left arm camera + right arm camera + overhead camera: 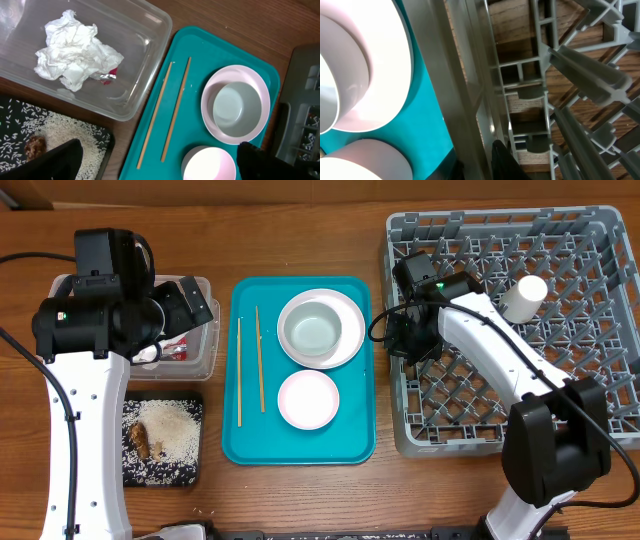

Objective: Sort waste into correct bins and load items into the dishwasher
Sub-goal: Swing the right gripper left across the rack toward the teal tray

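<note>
The crumpled napkin (75,50) and red wrapper (111,74) lie in the clear tub (200,360). Rice (170,425) and a brown scrap (140,442) lie on the black tray (190,472). Two chopsticks (260,360), a plate (351,310) with a bowl (310,332) in it, and a second bowl (308,399) sit on the teal tray (250,442). The small cup (523,298) stands in the grey dish rack (560,380). My left gripper (157,162) is open and empty above the tub's right edge. My right gripper (504,160) has the rack's left wall between its fingers.
The teal tray lies between the tub and the rack. The rack's upright pegs (585,80) rise close beside my right gripper. The right arm (500,370) stretches across the rack's left half. Bare wood table (300,500) shows along the front.
</note>
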`<state>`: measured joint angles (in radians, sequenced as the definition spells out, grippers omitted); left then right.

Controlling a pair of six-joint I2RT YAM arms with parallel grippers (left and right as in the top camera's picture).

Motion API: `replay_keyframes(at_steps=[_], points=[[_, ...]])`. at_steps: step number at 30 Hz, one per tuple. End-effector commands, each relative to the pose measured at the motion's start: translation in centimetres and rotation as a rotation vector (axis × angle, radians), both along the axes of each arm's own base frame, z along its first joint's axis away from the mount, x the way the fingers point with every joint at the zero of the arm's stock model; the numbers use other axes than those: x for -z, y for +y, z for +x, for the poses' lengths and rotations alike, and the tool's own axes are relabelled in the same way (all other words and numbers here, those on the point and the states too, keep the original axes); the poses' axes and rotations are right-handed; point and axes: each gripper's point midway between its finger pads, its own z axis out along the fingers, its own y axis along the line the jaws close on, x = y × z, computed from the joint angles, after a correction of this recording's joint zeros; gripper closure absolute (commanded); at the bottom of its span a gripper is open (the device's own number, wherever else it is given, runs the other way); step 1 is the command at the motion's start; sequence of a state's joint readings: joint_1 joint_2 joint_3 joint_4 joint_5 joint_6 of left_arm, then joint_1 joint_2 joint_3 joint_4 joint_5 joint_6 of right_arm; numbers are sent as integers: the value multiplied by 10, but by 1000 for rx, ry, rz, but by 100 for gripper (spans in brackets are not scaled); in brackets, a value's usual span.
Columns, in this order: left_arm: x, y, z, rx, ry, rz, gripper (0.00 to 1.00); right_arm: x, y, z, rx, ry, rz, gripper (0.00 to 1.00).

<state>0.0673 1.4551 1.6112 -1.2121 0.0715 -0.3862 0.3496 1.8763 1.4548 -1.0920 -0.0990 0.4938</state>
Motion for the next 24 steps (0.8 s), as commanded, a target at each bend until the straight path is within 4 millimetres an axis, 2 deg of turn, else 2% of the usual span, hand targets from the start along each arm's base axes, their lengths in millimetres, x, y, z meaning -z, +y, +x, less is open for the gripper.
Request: replay_keyframes(at_steps=[1,10,21,24], points=[[-6,-1,1,-4,-17,-2,0,-3,22,-14,48,68,78,83],[-6,-1,1,-3,-17,-2,0,-3,23,-24,43,105,77,83],[-6,0,1,-4,-17,-2,0,-5,33,-22,35,81,89,83],[-6,-1,1,-4,-16,-1,0,-4,27,-21,38,72,52,83]])
